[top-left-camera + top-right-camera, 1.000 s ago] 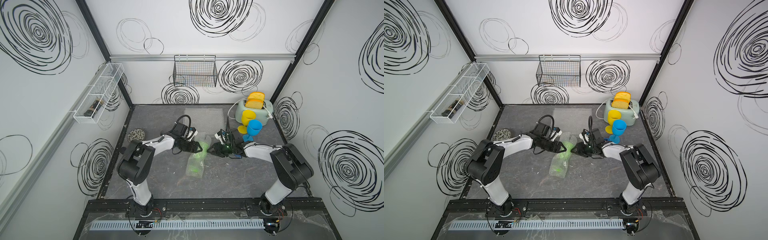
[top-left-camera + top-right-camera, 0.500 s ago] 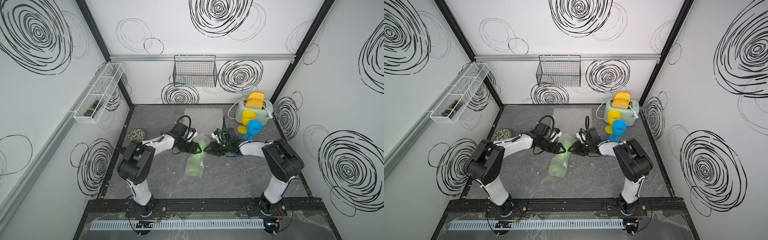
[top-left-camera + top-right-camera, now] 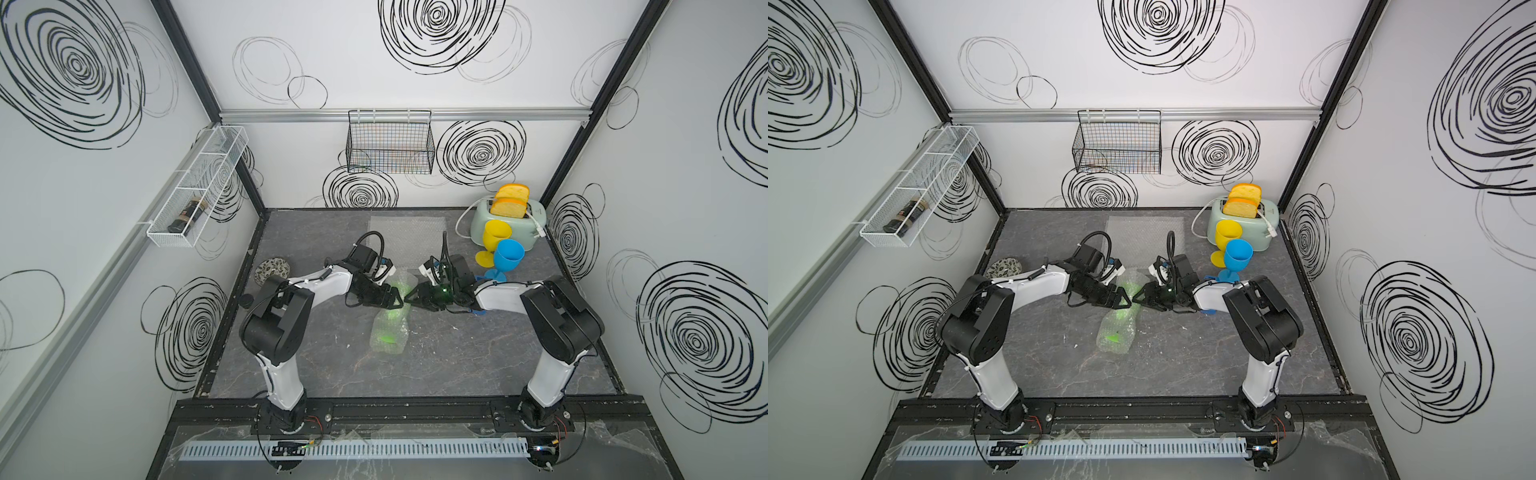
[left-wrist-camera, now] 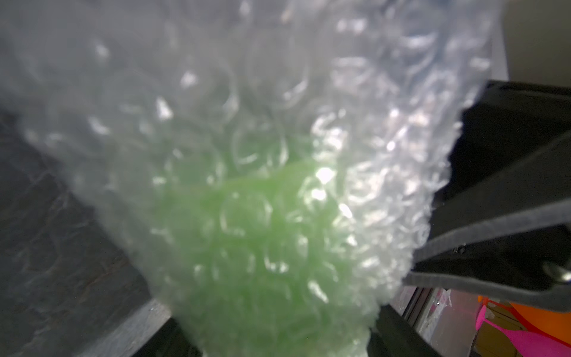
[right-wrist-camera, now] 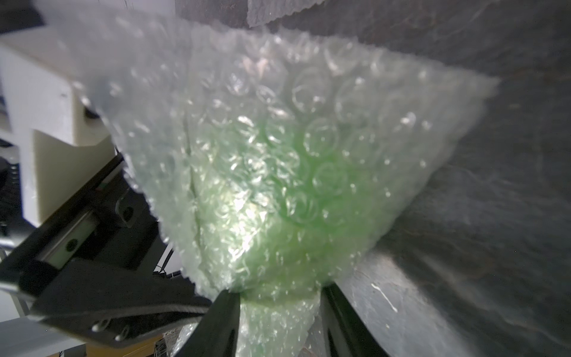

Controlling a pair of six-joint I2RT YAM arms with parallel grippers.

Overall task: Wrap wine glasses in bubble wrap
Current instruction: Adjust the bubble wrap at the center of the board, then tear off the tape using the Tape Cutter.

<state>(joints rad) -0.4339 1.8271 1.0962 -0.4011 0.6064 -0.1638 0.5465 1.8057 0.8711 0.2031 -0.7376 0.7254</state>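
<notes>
A lime green wine glass wrapped in bubble wrap [image 3: 390, 322] [image 3: 1116, 330] lies on its side mid-table. My left gripper [image 3: 395, 300] [image 4: 278, 340] meets its far half from the left, jaws wide around the bundle and only loosely against it. From the right, my right gripper [image 3: 410, 297] [image 5: 279, 318] is shut on the same bundle, one finger [image 5: 222, 324] pressing each side. The yellow wine glass [image 3: 494, 237] and the blue wine glass [image 3: 509, 255] stand bare at the back right. A flat bubble wrap sheet [image 3: 407, 226] lies at the back.
A mint toaster [image 3: 536, 216] holding bread stands in the back right corner. A blue tape dispenser [image 3: 478, 312] peeks out under my right forearm. A patterned round object [image 3: 272, 270] lies at the left edge. A wire basket [image 3: 390, 145] hangs on the back wall.
My right arm's elbow has swung inward and back, with its gripper edging left on the bundle. The left gripper's jaws have widened slightly. The bundle has stayed in place.
</notes>
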